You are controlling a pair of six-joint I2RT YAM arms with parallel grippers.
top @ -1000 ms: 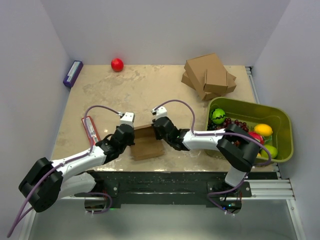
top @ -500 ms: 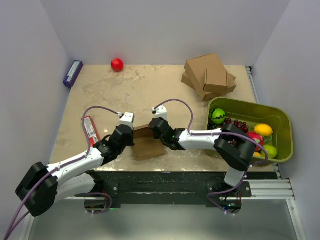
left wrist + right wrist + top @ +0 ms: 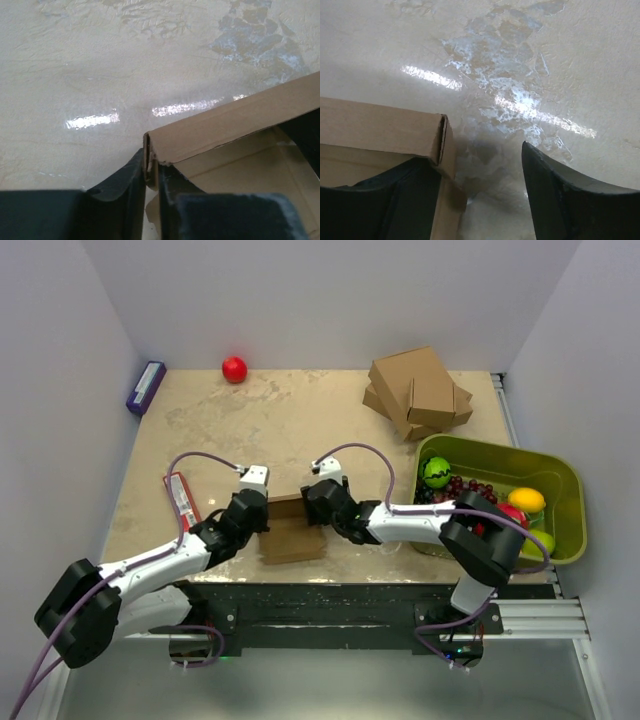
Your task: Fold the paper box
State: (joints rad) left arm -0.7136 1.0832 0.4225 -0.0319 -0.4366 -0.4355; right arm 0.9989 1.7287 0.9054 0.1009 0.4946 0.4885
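The paper box (image 3: 291, 537) is a small brown cardboard tray with raised walls, lying near the table's front edge between the two arms. My left gripper (image 3: 262, 516) is at its left rear corner; in the left wrist view the jaws (image 3: 151, 167) are shut on the folded corner of the box wall (image 3: 235, 122). My right gripper (image 3: 311, 506) is at the right rear corner. In the right wrist view it (image 3: 477, 157) stands open, its left finger behind the box wall (image 3: 380, 130) and its right finger over bare table, the wall's end between them untouched.
A stack of bigger brown boxes (image 3: 418, 392) lies at the back right. A green bin (image 3: 562, 480) with fruit stands on the right. At the back are a red ball (image 3: 234, 369) and a purple box (image 3: 146, 387). A red packet (image 3: 182, 498) lies left.
My right gripper has opened and let go of the box's right rear corner. The left gripper keeps its grip; both arms and the box shifted only slightly.
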